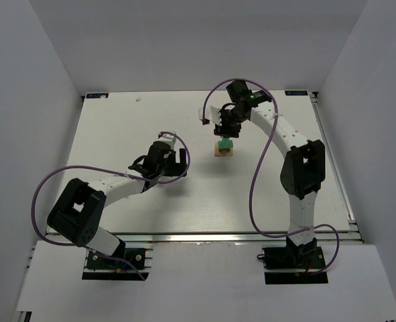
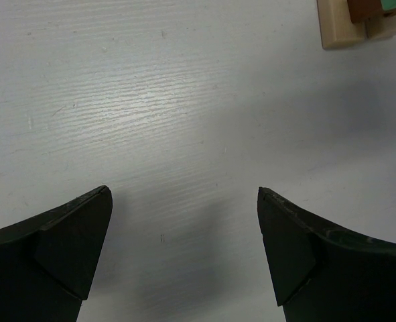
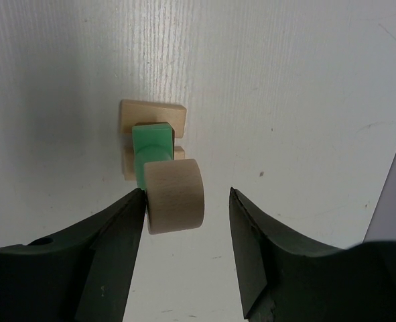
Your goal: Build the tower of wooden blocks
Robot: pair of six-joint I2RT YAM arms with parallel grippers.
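The wood block tower [image 1: 224,147] stands mid-table, pale tan blocks at the bottom with a mint green block [image 3: 151,142] above. In the right wrist view a pale wooden cylinder [image 3: 176,196] is over the green block. My right gripper [image 3: 186,192] is straight above the tower and open: the left finger touches the cylinder, the right finger stands apart from it. My left gripper [image 2: 184,194] is open and empty over bare table, left of the tower. Its view shows the tower's tan base [image 2: 342,30] and a dark brown block [image 2: 364,8] at the top right corner.
White walls close in the white table [image 1: 117,134] on three sides. The left arm [image 1: 110,188] lies low across the near left. The right arm [image 1: 298,168] arches up from the near right, with purple cables looping beside both arms.
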